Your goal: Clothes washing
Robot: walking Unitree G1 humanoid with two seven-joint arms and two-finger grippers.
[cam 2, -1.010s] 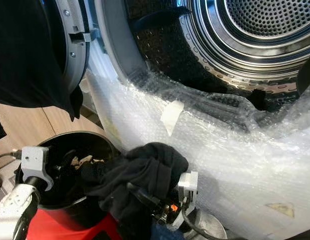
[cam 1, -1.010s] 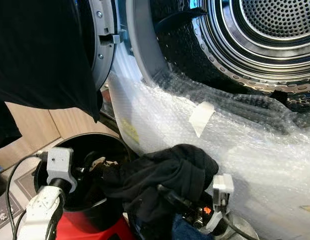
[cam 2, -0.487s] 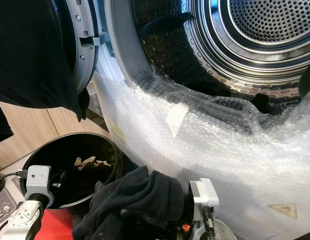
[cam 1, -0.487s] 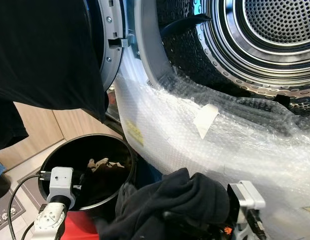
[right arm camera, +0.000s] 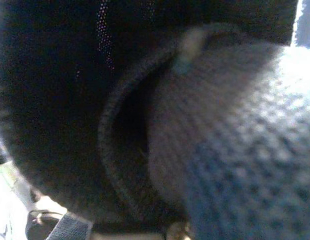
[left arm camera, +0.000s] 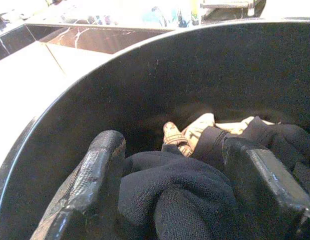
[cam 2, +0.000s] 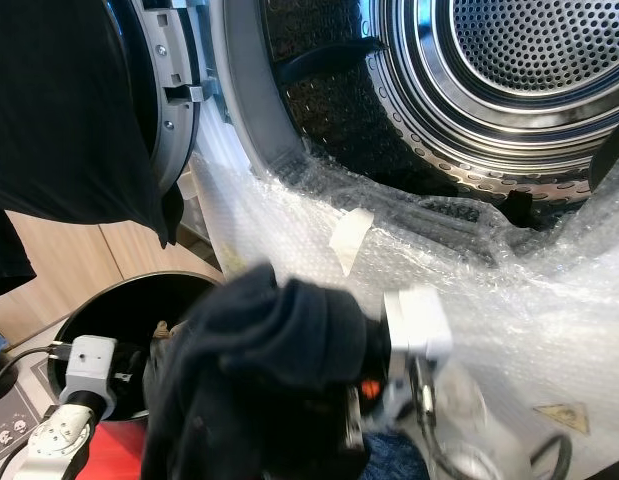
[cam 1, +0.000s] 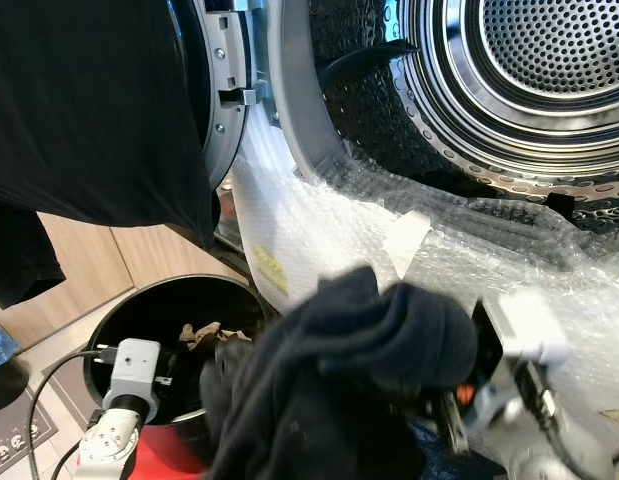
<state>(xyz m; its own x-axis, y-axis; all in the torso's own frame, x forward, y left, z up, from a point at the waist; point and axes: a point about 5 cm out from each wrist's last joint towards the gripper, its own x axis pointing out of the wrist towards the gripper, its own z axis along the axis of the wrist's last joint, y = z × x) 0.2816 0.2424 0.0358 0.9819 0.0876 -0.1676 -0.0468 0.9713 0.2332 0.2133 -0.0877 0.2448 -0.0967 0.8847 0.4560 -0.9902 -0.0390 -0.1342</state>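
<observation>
As clothes [left arm camera: 195,135] fill black bin [cam 1: 129,315], right pincer [cam 1: 444,400] grips dark garment [cam 1: 359,370]

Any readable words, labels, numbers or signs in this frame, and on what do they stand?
No text can be read here.
Yellow sticker on the washing machine front, under bubble wrap: print too blurred to read.
Yellow triangular warning sign low on the machine front, under the wrap: symbol not legible.
White tape strip on the wrap: blank.
Grey panel on the floor by the black bin: small round marks, no readable characters.
</observation>
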